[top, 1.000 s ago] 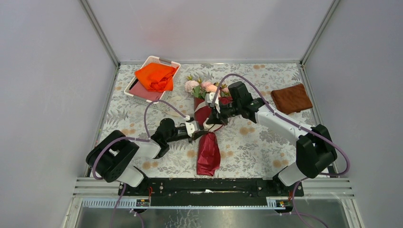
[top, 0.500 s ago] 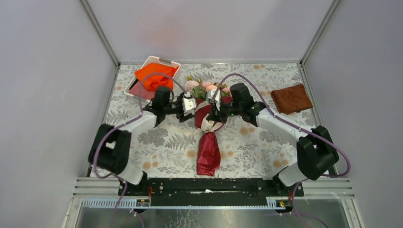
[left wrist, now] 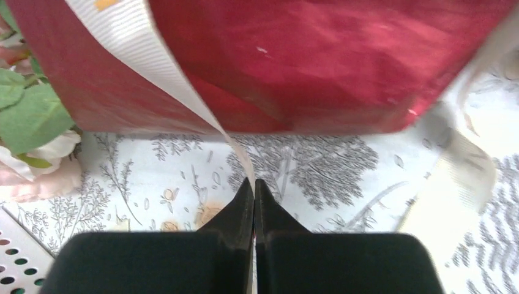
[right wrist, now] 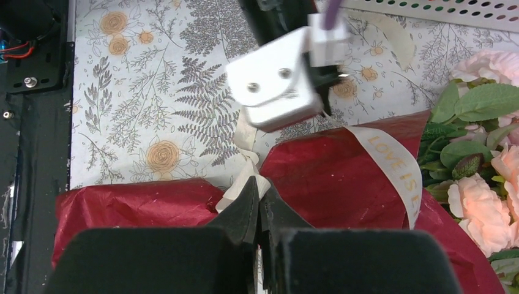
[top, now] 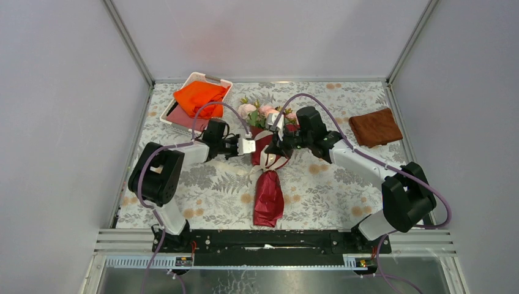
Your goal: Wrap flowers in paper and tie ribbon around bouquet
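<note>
The bouquet (top: 269, 184) is laid along the middle of the desk (top: 214, 196), with its pink roses (top: 263, 112) turned toward the far edge and the dark red paper (top: 267, 205) tapering toward the near edge. The cream ribbon (top: 267, 160) is looped around the narrow waist of the paper. The left fingers (left wrist: 248, 205) are pressed together, and a strand of ribbon drawn down from the paper is pinched at their tips. The right fingers (right wrist: 250, 205) are also shut, pinching the ribbon well above the waist. The two sets of fingers are placed near each other, one on either side of the wrap. An orange cloth (top: 199, 98) is seen in a white tray (top: 164, 114) at the far left, and a brown cloth (top: 374, 127) at the far right.
</note>
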Controlling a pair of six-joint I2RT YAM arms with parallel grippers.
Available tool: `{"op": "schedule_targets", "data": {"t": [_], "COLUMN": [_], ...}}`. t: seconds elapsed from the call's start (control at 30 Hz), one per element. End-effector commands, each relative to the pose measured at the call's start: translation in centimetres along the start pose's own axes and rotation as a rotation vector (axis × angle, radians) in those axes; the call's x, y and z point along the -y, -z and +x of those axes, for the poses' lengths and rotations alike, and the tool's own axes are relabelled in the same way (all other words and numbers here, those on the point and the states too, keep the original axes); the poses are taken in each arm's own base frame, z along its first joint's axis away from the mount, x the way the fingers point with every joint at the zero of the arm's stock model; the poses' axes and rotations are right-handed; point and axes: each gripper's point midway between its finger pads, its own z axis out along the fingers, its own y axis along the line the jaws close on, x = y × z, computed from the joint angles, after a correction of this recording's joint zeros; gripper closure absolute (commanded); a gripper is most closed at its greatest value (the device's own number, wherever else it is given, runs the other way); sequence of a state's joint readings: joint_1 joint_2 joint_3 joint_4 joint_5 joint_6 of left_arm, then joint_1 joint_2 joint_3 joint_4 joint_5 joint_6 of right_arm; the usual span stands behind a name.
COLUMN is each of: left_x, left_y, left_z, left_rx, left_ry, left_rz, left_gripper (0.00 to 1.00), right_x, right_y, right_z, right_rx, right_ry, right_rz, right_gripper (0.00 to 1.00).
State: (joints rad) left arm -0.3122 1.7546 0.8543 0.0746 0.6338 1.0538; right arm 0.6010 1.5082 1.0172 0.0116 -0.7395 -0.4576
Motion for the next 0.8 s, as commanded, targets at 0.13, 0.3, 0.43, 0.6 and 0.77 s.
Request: {"op": "schedule_targets", "data": {"t": [0.13, 0.3, 0.43, 0.6, 0.77], "left_x": [7.3, 7.1, -1.7, -4.9, -4.0], "left_y": [5.9, 9.1, 9.9, 10.0, 11.7], "left_z": [-4.2, -11.0, -18.6, -27.2, -29.6], "left_rx": [0.016, 0.133, 0.337, 0.553, 0.595], "left_ry": [-0.103, 0.027, -0.040, -0.250, -0.263], "left_rz": [0.215, 0.140, -0.162, -0.271, -0.307], "left_gripper": [1.00, 1.00, 1.00, 1.00, 1.00], "right_x": [3.1, 3.2, 2.8, 2.2, 1.6], "right_y": [0.2, 0.5, 1.0, 1.9, 2.1], "right_z": [-2.4, -2.0, -1.8, -1.6, -1.2], "right_rx": [0.047, 0.041, 0.066, 0.114, 0.105], "right_ry": [-0.059, -0.098, -0.131, -0.149, -0.159], "right_rz": [0.147, 0.174, 0.200, 0.242, 0.232], "right_gripper": [1.00, 1.00, 1.00, 1.00, 1.00]}}
